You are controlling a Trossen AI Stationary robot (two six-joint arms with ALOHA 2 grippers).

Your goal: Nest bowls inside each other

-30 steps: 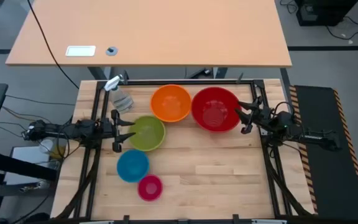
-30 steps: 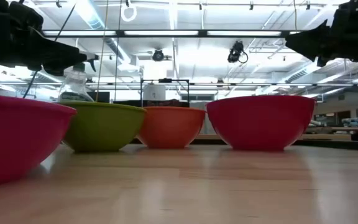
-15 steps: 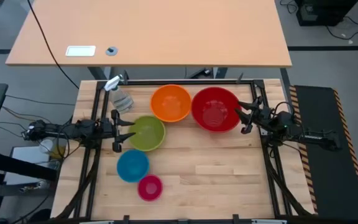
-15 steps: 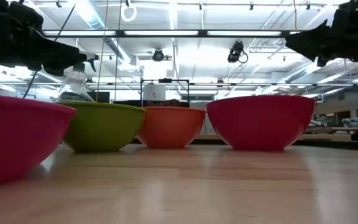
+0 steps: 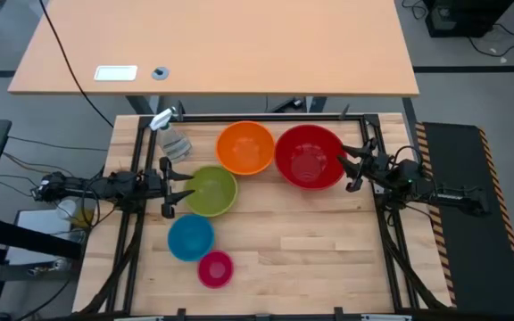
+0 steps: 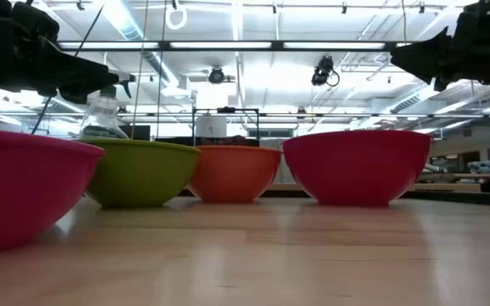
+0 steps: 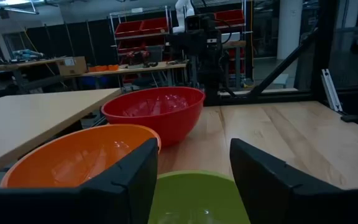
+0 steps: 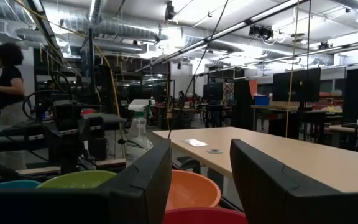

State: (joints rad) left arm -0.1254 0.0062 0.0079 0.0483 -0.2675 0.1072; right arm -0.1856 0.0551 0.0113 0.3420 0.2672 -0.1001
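Observation:
Five bowls rest on their bases on the wooden table: red (image 5: 309, 157) at the far right, orange (image 5: 244, 147) beside it, lime green (image 5: 211, 191) left of centre, blue (image 5: 190, 237) and pink (image 5: 215, 268) nearer the front. My left gripper (image 5: 172, 187) hovers open at the green bowl's left rim (image 7: 197, 196), its fingers level. My right gripper (image 5: 351, 167) hovers open at the red bowl's right rim (image 8: 197, 214). In the low view the pink bowl (image 6: 15, 187) fills the left, and I cannot see the blue one.
A clear spray bottle (image 5: 169, 134) stands at the far left corner, behind the green bowl. Black frame rails (image 5: 266, 117) run around the table. A larger desk (image 5: 221, 45) lies beyond the far edge. Bare wood (image 5: 319, 241) spreads over the near right. A person (image 8: 2, 81) stands in the room beyond.

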